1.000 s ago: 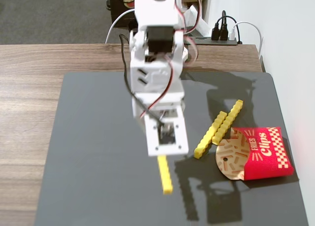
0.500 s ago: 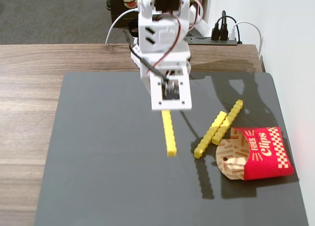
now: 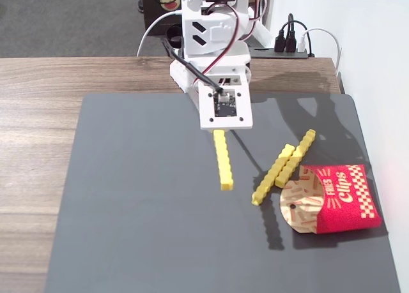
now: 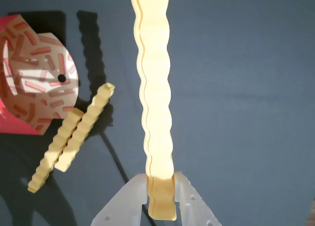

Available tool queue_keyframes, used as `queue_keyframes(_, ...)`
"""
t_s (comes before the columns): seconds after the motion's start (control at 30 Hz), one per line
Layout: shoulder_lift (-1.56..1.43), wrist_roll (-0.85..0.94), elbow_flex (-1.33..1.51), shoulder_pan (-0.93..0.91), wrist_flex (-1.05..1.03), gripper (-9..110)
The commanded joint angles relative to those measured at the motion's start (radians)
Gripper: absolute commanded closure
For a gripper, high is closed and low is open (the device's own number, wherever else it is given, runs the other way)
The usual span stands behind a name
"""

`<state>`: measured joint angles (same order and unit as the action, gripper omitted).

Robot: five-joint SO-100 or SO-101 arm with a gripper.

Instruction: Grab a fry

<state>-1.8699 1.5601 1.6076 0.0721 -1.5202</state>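
Note:
The fry (image 3: pixel 223 160) is a long bright-yellow studded bar reaching from under my gripper (image 3: pixel 220 128) toward the front of the dark mat. In the wrist view the white jaws of my gripper (image 4: pixel 161 180) are shut on the near end of the fry (image 4: pixel 156 88), which runs straight up the picture. I cannot tell whether its far end touches the mat. The fingertips are hidden under the wrist mount in the fixed view.
Two other yellow bars (image 3: pixel 273 175) (image 3: pixel 295 157) lie side by side right of the fry, left of it in the wrist view (image 4: pixel 74 137). The red-and-tan carton (image 3: pixel 339 198) (image 4: pixel 29 73) lies beyond them. A dark grey mat (image 3: pixel 140 210) covers the wooden table; a wall stands at right.

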Motion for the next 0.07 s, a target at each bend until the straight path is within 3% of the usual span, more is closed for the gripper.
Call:
queue_keyframes(0.0,-0.046,-0.003,-0.003,0.009,-0.003,101)
queue_keyframes(0.03,-0.046,-0.003,-0.003,0.009,-0.003,101)
